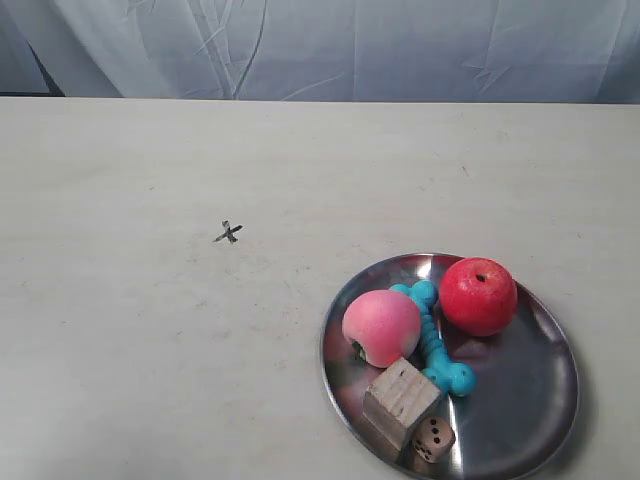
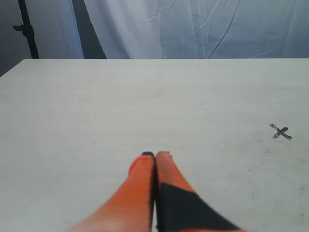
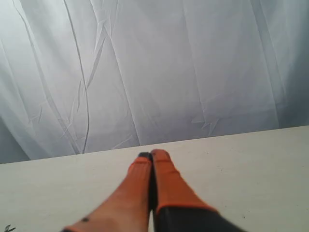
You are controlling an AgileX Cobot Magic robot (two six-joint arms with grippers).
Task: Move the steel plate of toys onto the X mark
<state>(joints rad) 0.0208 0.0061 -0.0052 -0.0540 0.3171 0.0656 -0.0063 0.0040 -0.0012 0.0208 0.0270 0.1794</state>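
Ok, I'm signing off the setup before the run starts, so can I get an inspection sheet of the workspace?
Surface: pale table, faint scuffs only.
Job's things: steel plate holds the apple, peach, bone toy, cube and die; the X mark lies uncovered, apart from the plate.
Clutter: nothing seen.
Grippers: left gripper shut, holding nothing; right gripper shut, holding nothing; neither shows in the exterior view.
Cables: nothing seen.
Surroundings: wrinkled white curtain behind the table; dark stand in the left wrist view.
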